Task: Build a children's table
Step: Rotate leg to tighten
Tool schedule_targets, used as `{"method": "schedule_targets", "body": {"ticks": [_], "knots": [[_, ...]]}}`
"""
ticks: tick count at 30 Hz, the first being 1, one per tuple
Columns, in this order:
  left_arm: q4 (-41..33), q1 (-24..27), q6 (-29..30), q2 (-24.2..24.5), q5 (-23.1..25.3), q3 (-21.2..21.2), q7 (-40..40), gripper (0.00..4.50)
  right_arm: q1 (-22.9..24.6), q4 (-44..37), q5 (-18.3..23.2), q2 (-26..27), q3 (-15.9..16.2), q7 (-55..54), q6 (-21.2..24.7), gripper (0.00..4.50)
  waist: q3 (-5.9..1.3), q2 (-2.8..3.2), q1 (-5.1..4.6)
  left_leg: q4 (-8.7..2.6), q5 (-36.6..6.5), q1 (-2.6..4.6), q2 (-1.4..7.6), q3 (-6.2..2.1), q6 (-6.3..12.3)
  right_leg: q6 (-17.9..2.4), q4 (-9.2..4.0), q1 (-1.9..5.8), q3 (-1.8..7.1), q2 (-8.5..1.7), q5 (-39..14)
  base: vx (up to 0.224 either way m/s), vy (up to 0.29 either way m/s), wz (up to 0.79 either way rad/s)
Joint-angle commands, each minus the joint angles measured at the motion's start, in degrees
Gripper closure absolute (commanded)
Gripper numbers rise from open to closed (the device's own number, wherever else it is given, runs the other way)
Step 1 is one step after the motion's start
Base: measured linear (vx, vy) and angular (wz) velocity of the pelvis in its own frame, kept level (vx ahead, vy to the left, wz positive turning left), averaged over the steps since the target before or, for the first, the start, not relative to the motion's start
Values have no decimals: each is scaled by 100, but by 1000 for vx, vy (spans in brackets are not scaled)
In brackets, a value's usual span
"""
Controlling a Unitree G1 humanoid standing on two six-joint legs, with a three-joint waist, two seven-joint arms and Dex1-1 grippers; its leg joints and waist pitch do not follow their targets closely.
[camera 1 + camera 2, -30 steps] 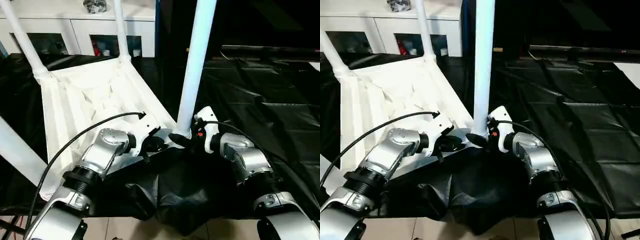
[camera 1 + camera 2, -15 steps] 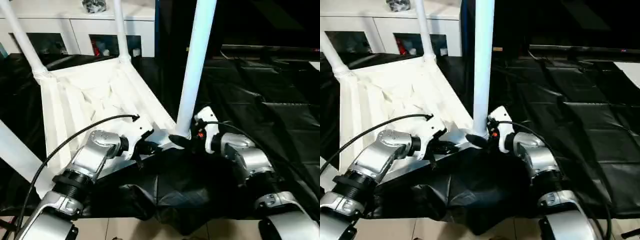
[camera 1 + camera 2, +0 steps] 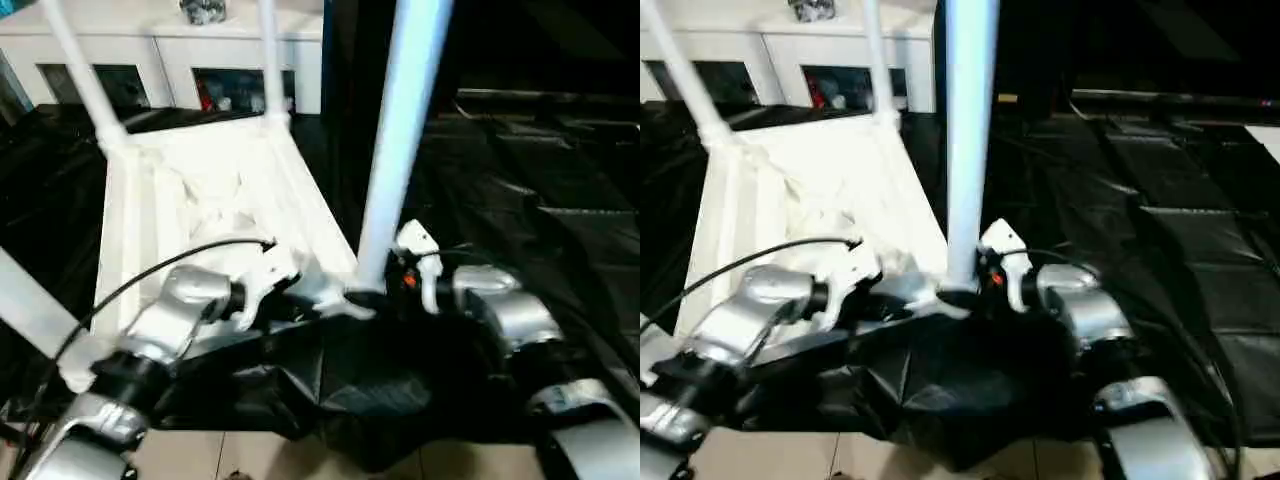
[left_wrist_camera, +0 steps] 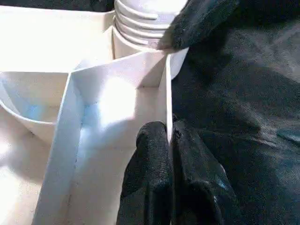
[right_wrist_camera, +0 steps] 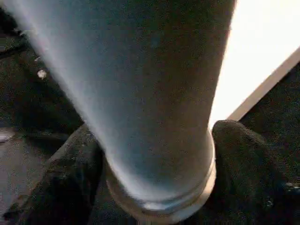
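Since half a second ago: the head views have shifted as a whole, which is the camera's move; the near leg reads much as upright as before in its corner socket, and both arms keep to the same corner.
Tabletop (image 3: 200,190): white, lying upside down with its ribbed underside up, on the black sheet (image 3: 560,210) that covers the bench.
Near leg (image 3: 400,130): a white tapered tube standing upright in the near right corner socket, its ringed foot seated at the corner.
Far legs: one (image 3: 85,85) rises from the far left corner, another (image 3: 268,60) from the far right corner; a fourth leg (image 3: 30,315) crosses the near left edge.
Left gripper (image 4: 171,140): reaching in from the near left, forearm low over the tabletop's near edge; its two black fingers (image 4: 150,159) are pressed together on the thin upright rim wall of the tabletop just beside the corner socket.
Right gripper (image 5: 157,187): reaching in from the near right, wrist turned inward toward the corner; its fingers (image 5: 243,154) sit on either side of the near leg's foot, closed against it just above the ring.
Cabinet (image 3: 180,60): white with glass doors, standing beyond the far edge of the bench.
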Motion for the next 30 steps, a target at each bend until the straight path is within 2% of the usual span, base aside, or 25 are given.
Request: {"method": "schedule_targets", "body": {"ticks": [1,4,8,11,14,16,18,19,20,21,22,23,24,25,27,28,29,30], "knots": [[-133,140,-98,-93,-230,-233,-521,450,33,-61,-104,-53,156,167,34,112,-346,-11,-4,-347,-1285,5,109,17,270,-1306,-441,306,235,-295,-1298,0,0,0],[-113,153,-116,-75,-229,-203,-593,450,22,-19,-118,-42,176,216,22,128,-342,-23,-8,-355,-1348,14,111,13,241,-1250,-459,295,238,-299,-1519,0,0,0],[-135,170,-98,-53,-285,-210,-625,450,10,-35,-32,-2,155,258,105,160,-350,-29,-5,-350,-1274,12,113,14,246,-1270,-446,294,241,-296,-1406,0,0,0],[-138,181,-47,-88,-322,-169,-587,450,44,-89,15,17,152,255,173,165,-352,-28,-2,-346,-1253,14,109,17,251,-1277,-442,296,242,-297,-1380,0,0,0],[5,114,7,-280,-242,-73,-220,450,128,-57,105,201,4,-45,265,166,-347,-22,-4,-348,-1242,11,106,18,256,-1258,-446,290,243,-297,-1414,0,0,0],[149,-12,112,-497,-195,24,148,450,130,164,27,423,-134,-668,228,168,-325,-40,-23,-362,-1373,17,100,15,199,-1187,-477,277,244,-299,-1693,0,0,0],[428,-241,219,-843,-74,144,799,450,96,510,-94,763,-330,-1672,209,168,-285,-17,-65,-367,-1618,48,71,9,84,-1039,-552,237,233,-306,-2316,0,0,0],[537,-323,249,-969,-24,186,1046,450,80,615,-123,875,-391,-1981,227,168,-297,-30,-82,-363,-1709,79,76,-11,-9,-932,-567,229,233,-319,-2572,0,0,0],[646,-399,291,-1091,9,232,1274,450,64,704,-148,976,-437,-2252,213,168,-296,-42,-99,-372,-1726,64,65,-15,-18,-898,-575,239,224,-312,-2616,0,0,0],[747,-469,327,-1208,34,272,1471,450,42,791,-179,1076,-481,-2538,196,168,-302,-30,-112,-378,-1729,44,66,-24,-10,-841,-583,248,220,-306,-2613,0,0,0],[747,-469,327,-1208,34,272,1471,450,42,791,-179,1076,-481,-2538,196,168,-305,-22,-109,-360,-1788,68,51,-14,21,-811,-613,222,219,-303,-2671,0,0,0],[968,-615,360,-1458,124,281,1818,450,-69,1066,-287,1340,-558,-3332,218,168,-308,-11,-106,-360,-1791,67,51,-21,30,-804,-606,224,220,-309,-2677,0,0,0],[1011,-641,346,-1500,159,253,1855,450,-88,1108,-317,1407,-554,-3478,175,168,-304,-18,-133,-360,-1858,58,24,-30,24,-713,-628,215,194,-298,-2910,0,0,0],[1080,-681,318,-1565,220,202,1909,450,-116,1170,-369,1520,-542,-3707,89,168,-310,-6,-133,-364,-1841,50,27,-34,24,-686,-632,222,194,-305,-2930,0,0,0],[1100,-685,265,-1577,272,142,1846,450,-104,1141,-400,1588,-496,-3632,-38,168,-311,-3,-140,-361,-1889,62,35,-31,66,-654,-656,195,199,-309,-2935,0,0,0],[1110,-681,234,-1585,304,111,1778,450,-102,1126,-377,1633,-502,-3487,-64,168,-311,-10,-152,-370,-1936,43,34,-36,105,-646,-652,207,191,-297,-2918,0,0,0],[1117,-679,220,-1591,319,98,1744,450,-104,1124,-355,1658,-515,-3406,-64,114,-318,-5,-154,-371,-1929,41,40,-33,129,-660,-649,202,198,-297,-2849,0,0,0],[1065,-640,135,-1546,299,95,1644,450,-118,1081,-271,1628,-549,-3230,2,100,-324,-19,-153,-372,-1911,38,44,-33,159,-694,-635,209,203,-296,-2762,0,0,0]]}}
